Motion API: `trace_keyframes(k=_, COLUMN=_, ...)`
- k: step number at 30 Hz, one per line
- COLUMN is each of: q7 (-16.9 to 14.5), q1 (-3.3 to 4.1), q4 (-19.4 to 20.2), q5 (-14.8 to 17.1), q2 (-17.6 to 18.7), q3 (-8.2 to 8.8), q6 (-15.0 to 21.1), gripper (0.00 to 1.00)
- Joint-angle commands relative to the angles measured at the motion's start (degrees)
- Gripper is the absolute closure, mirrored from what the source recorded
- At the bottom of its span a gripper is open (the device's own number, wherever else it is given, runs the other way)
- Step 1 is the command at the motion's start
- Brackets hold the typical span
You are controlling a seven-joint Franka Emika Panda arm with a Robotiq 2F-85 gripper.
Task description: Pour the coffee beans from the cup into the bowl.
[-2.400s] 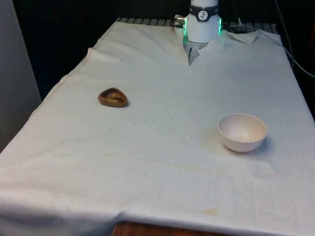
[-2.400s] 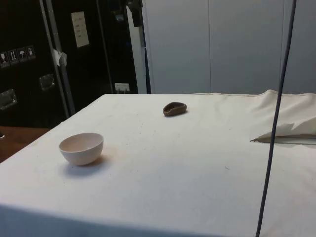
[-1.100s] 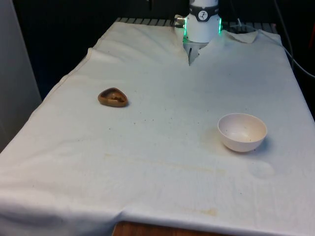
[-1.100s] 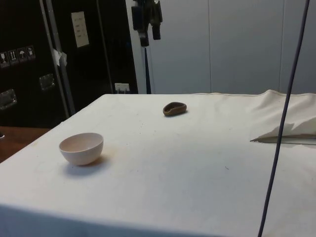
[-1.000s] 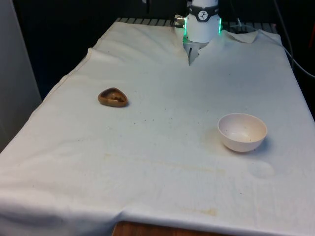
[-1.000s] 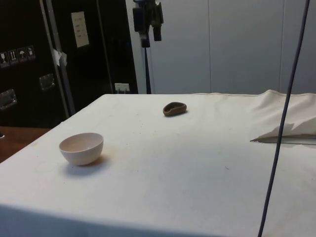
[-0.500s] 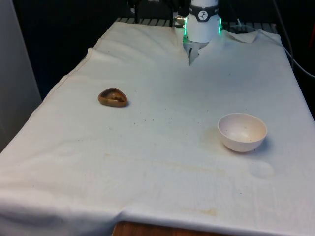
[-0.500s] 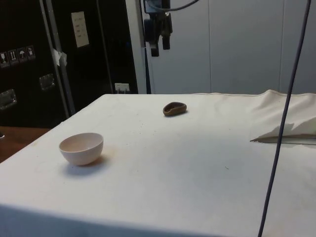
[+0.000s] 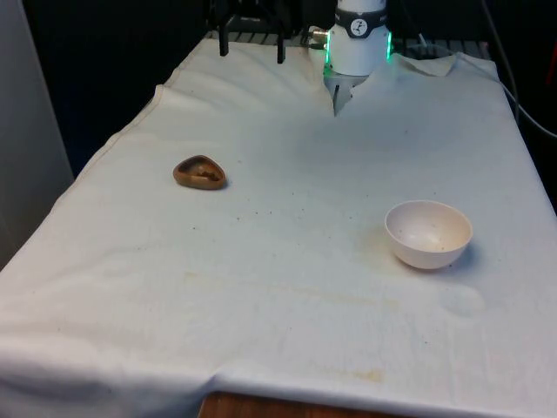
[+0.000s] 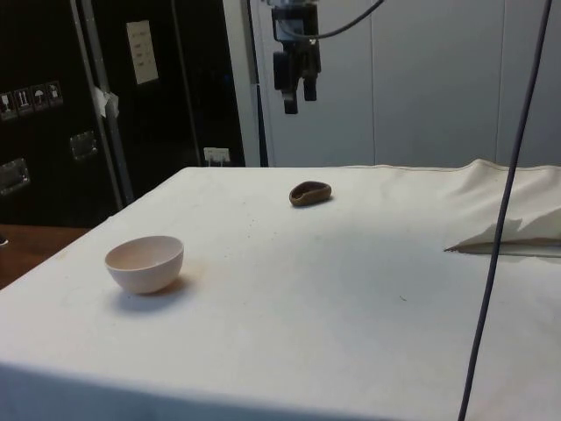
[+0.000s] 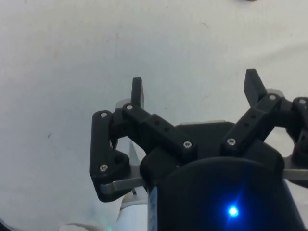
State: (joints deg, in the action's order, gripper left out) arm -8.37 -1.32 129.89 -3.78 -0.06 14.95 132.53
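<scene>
Descending from high above the table [image 9: 287,348], the gripper [image 10: 297,96] now hangs with fingers apart and empty, above and well clear of the small brown cup [image 9: 199,171]. White bowl [image 9: 428,233] waits well apart; nothing poured yet.

The black gripper [image 11: 195,86] holds its two fingers [image 11: 137,92] spread wide apart, with nothing between them. Under them lies the white cloth [image 11: 62,72], which has some small dark specks.
</scene>
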Motion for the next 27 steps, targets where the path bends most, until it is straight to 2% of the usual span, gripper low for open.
trace_keyframes(k=1, q7=-0.57, q1=-0.17, q4=0.57, q5=0.23, q2=0.34, q3=0.46, q6=1.49, gripper=0.00)
trace_keyframes(k=4, q7=-1.03, q1=-0.17, q4=1.09, q5=0.34, q2=0.92, q3=1.26, q6=2.64, gripper=0.00)
trace_keyframes(k=5, q7=-0.57, q1=0.00, q4=0.80, q5=0.00, q2=0.80, q3=1.15, q6=1.66, gripper=0.00)
trace_keyframes(k=6, q7=-1.20, q1=-0.17, q4=1.26, q5=0.40, q2=1.20, q3=1.55, q6=3.09, gripper=0.00)
trace_keyframes(k=13, q7=-1.43, q1=-0.23, q4=1.72, q5=1.09, q2=3.90, q3=3.21, q6=6.47, gripper=0.00)
trace_keyframes(k=15, q7=-1.03, q1=0.00, q4=1.49, q5=0.57, q2=4.07, q3=3.38, q6=6.07, gripper=0.00)
trace_keyframes(k=16, q7=-1.43, q1=-0.23, q4=1.72, q5=1.32, q2=4.58, q3=3.55, q6=7.22, gripper=0.00)
trace_keyframes(k=23, q7=-1.32, q1=-0.29, q4=1.49, q5=2.12, q2=7.22, q3=5.04, q6=9.68, gripper=0.00)
trace_keyframes(k=24, q7=-1.03, q1=-0.06, q4=1.43, q5=1.60, q2=7.39, q3=5.33, q6=9.45, gripper=0.00)
trace_keyframes(k=27, q7=-1.32, q1=-0.34, q4=1.38, q5=2.41, q2=8.19, q3=5.56, q6=10.43, gripper=0.00)
